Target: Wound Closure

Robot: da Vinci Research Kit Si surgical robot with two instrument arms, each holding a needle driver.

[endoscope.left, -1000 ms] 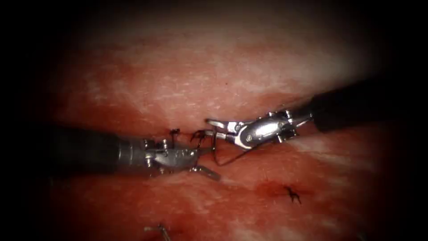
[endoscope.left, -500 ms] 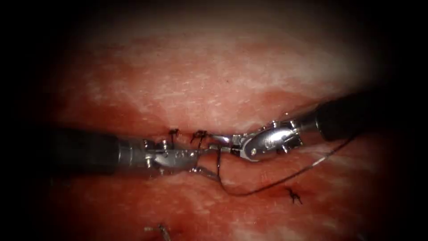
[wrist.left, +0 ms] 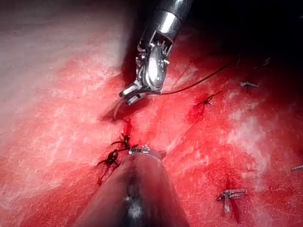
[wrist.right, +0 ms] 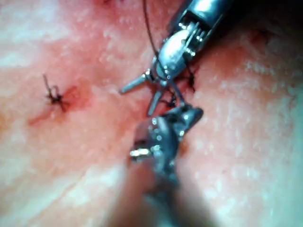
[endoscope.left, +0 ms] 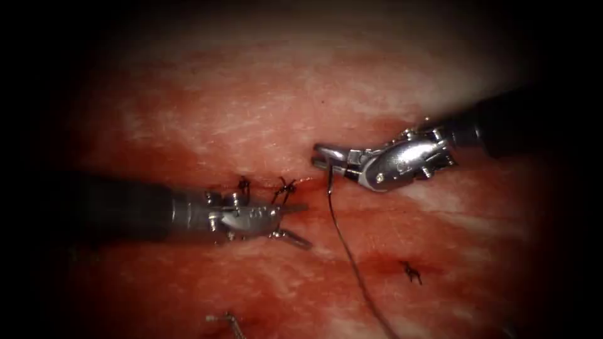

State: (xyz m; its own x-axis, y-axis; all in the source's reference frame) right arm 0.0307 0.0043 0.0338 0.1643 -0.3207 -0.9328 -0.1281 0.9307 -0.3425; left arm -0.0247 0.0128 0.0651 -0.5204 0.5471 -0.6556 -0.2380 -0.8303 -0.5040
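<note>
My right tool (endoscope.left: pixel 321 155) hovers over the tissue (endoscope.left: pixel 264 107), up and to the right of two dark stitch knots (endoscope.left: pixel 284 186). Its jaws are shut on the curved needle (endoscope.left: pixel 328 177) near one end, and the needle hangs below them, out of the tissue. From there the thread (endoscope.left: pixel 352 263) trails down across the tissue. In the left wrist view the needle (wrist.left: pixel 116 110) curves down from the same tool (wrist.left: pixel 127 94). My left tool (endoscope.left: pixel 306 225) lies just below the knots with its jaws open and nothing between them; the right wrist view shows this tool (wrist.right: pixel 137 101) spread the same way.
Another knot (endoscope.left: pixel 411 272) sits in a red patch at the lower right. A small metal clip-like piece (endoscope.left: pixel 225 321) lies near the bottom edge. Red fluid (wrist.left: pixel 208 156) wets the tissue around the cut.
My right tool has lifted up and to the right, away from the knots and the left tool, carrying the needle. The thread now slants down to the right. The left tool has barely moved.
</note>
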